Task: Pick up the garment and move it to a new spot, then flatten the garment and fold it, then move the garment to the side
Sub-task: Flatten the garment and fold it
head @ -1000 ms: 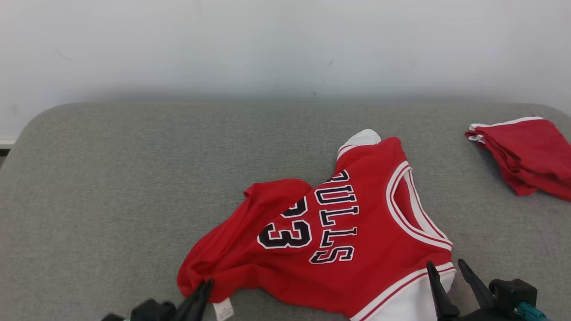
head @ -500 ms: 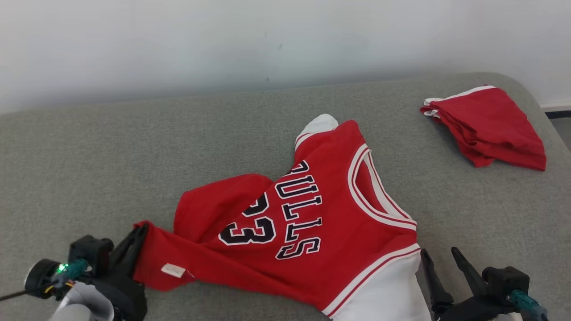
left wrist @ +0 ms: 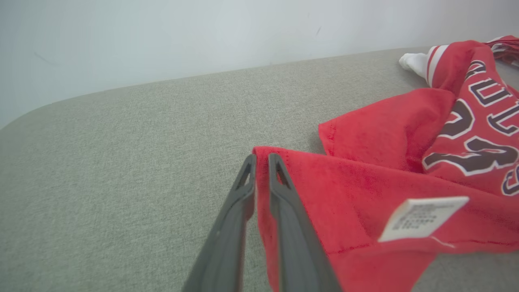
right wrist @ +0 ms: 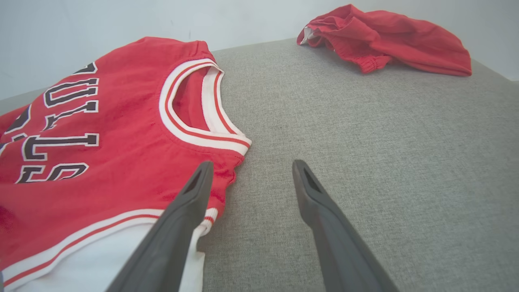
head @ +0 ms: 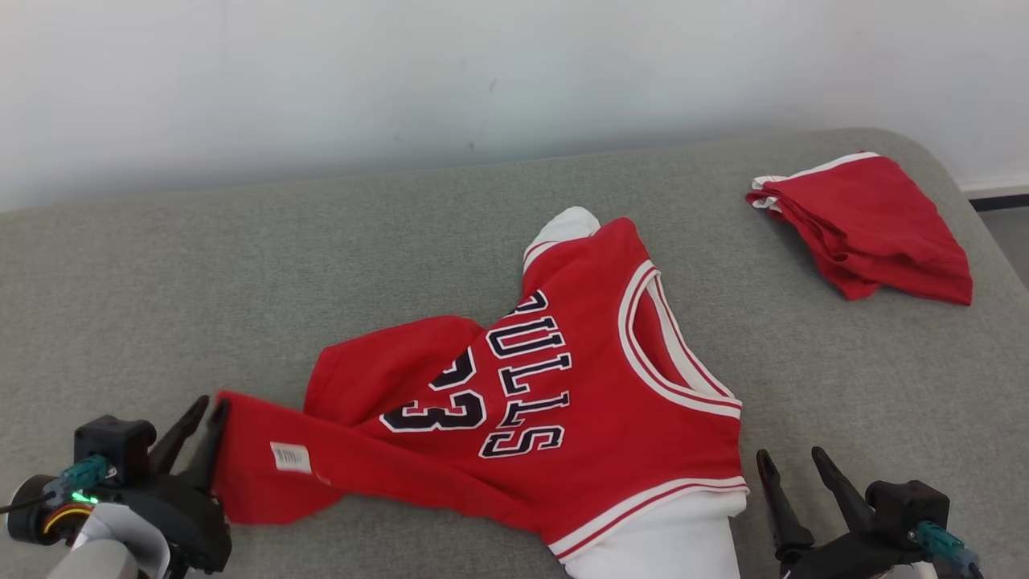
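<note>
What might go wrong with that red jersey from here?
1. The left gripper has just the very edge of the jersey hem between its fingers, so the cloth may slip free.
2. A fold covers part of the number; tugging one corner might drag the jersey instead of flattening it.
3. The open right gripper is beside the shoulder edge and may catch only the white sleeve.

My long dark fingers (left wrist: pixel 284 211) look like matt, smooth plastic. Against the left pair lies the red jersey of soft, fuzzy cloth (left wrist: pixel 344 190), with a crisp white papery label (left wrist: pixel 421 217). Under all four, the grey woven upholstery (left wrist: pixel 121 162) is coarse and matt.
</note>
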Robot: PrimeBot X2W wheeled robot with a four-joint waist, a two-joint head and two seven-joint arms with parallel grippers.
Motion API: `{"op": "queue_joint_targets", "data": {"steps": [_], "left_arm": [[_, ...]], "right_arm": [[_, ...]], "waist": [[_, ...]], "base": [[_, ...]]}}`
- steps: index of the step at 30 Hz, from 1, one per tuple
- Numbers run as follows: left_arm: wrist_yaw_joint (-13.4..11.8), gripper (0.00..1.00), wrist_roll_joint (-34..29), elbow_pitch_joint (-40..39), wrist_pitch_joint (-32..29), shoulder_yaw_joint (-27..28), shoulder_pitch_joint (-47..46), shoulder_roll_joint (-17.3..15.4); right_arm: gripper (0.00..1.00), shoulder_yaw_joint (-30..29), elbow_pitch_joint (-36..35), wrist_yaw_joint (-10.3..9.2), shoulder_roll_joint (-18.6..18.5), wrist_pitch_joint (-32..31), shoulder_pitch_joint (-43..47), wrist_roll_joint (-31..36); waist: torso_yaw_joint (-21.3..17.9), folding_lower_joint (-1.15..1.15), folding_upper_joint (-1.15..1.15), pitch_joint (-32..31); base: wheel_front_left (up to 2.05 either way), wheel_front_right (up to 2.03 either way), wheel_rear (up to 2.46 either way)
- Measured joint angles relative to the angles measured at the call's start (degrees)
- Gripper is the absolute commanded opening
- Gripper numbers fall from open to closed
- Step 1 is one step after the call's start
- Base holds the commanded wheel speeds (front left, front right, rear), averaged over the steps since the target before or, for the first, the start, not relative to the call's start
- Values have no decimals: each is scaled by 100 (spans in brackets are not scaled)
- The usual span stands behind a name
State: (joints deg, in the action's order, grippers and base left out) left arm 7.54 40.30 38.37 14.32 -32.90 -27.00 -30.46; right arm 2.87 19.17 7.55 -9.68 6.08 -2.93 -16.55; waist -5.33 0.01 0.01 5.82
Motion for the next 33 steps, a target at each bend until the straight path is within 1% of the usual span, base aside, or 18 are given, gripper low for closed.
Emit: {"op": "queue_joint_targets", "data": {"steps": [4, 7, 8, 10, 12, 15, 17, 23, 29, 33], "left_arm": [[0, 100, 91, 19, 45, 55, 44, 24], [-5, 100, 79, -166, 55, 383, 214, 54], [-58, 100, 23, -302, 55, 528, 302, 74], [-153, 100, -113, -665, 57, 851, 573, 179], [-201, 100, -240, -975, 58, 1035, 953, 322], [-247, 100, -439, -1254, 64, 1128, 1502, 517], [-247, 100, -516, -1336, 65, 1147, 1700, 624], [-151, 100, -633, -1169, 65, 1102, 1833, 673], [-89, 100, -569, -814, 65, 1083, 1502, 632], [-46, 100, -528, -760, 65, 1117, 1294, 568]], "right_arm": [[100, -18, 33, 0, 16, 24, 37, -2], [100, -44, 58, 0, 20, 51, 77, -18], [100, -51, 59, 0, 20, 54, 88, -22], [100, -66, 62, 0, 20, 70, 147, -25], [100, -85, 58, 0, 18, 82, 257, -27], [100, -121, 4, 0, 9, 68, 425, -34], [100, -149, -46, 0, -5, 38, 515, -33], [100, -22, -168, 0, -27, -162, 771, -16], [100, 103, -138, 0, -21, -303, 806, -42], [100, 147, -157, 0, -22, -333, 896, 9]], "waist": [[97, 0, 0, -53], [179, 0, 0, -96], [206, 0, 0, -112], [260, 0, 0, -150], [314, 0, 0, -192], [402, -1, 0, -244], [457, -1, 0, -267], [533, -1, 0, -276], [476, -1, 0, -204], [417, -1, 0, -125]], "base": [[0, 0, 0], [0, 0, 0], [0, 0, 0], [0, 0, 0], [0, 0, 0], [0, 0, 0], [0, 0, 0], [0, 0, 0], [0, 0, 0], [0, 0, 0]]}}
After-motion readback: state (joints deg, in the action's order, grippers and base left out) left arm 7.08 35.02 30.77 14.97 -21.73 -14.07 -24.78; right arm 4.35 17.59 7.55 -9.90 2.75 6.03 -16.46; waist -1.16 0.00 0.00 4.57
